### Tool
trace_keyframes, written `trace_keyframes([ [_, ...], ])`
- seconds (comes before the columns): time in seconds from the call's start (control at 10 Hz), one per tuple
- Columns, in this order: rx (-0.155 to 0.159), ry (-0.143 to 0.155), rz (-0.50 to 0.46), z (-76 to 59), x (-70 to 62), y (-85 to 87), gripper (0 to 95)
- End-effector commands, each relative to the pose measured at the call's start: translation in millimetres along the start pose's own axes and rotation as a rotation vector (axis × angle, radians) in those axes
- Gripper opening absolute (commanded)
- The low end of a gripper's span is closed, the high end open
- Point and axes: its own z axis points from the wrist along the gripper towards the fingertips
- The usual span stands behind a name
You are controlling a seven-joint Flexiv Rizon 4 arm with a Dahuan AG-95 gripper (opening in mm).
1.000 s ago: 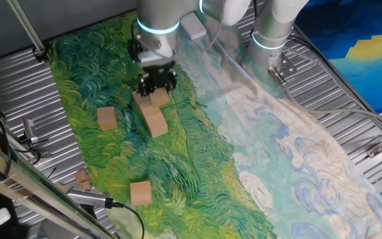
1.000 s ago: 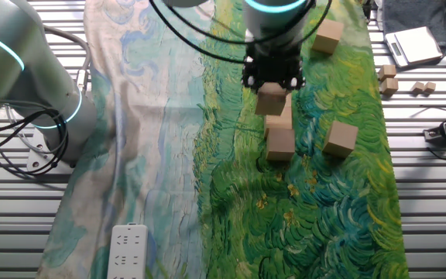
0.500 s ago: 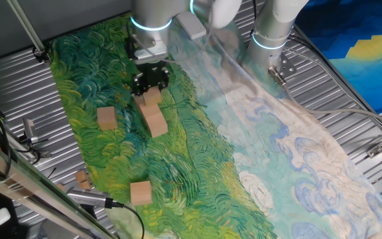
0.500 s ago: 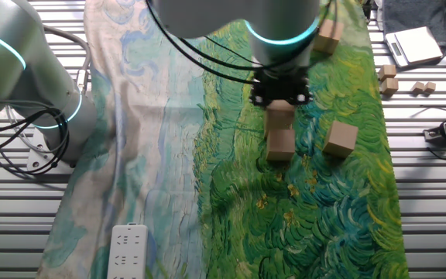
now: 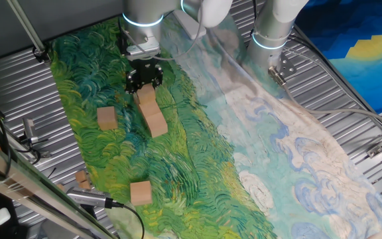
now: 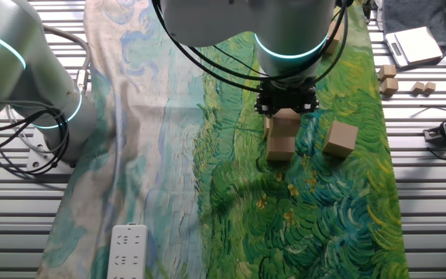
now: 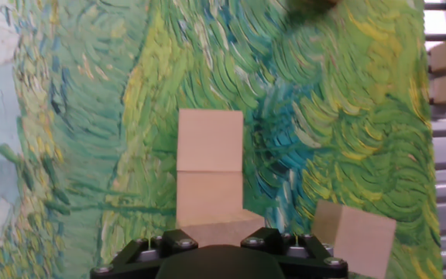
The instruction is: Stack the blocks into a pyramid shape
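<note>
**Setting the third cube on top of the base row**

Moved along the row since a second ago, the pincer (image 5: 144, 78) now hangs over the row's far end, lower than before, with the block it carries (image 7: 221, 233) still clamped between its jaws.

In my judgement the step in hand is starting the pyramid's second course. To do it well, bring the held cube straight down until its underside rests on the row's cubes, its edges in line with the two already lying there. Open only once it sits flat, then lift clear without dragging, since a nudge could skew the row.

The blocks are plain cubes of pale tan wood, unmarked. Directly ahead of the pincer, in the hand view, two lie touching in a straight line, the farther one (image 7: 210, 140) beyond its neighbour. A loose block (image 7: 355, 239) sits just beside the pincer, slightly turned. One more lies well apart from it, far down the cloth near the desk's (image 5: 350, 86) edge.
</note>
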Motion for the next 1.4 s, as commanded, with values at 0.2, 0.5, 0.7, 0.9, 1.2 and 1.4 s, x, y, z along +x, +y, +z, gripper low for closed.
trace_keyframes([
  [0.2, 0.007, -0.008, 0.006, 4.6, 0.0, 0.0, 0.0],
  [0.5, 0.009, -0.011, 0.005, 7.4, 0.1, 0.1, 0.0],
  [0.7, 0.011, -0.011, 0.007, 9.2, -1.0, -0.1, 0.0],
  [0.9, 0.012, -0.009, 0.007, 11.3, -2.9, -0.5, 0.0],
  [1.2, 0.015, -0.007, 0.006, 14.3, -3.0, -0.4, 0.0],
  [1.4, 0.016, -0.007, 0.006, 16.3, -3.3, -0.3, 0.0],
])
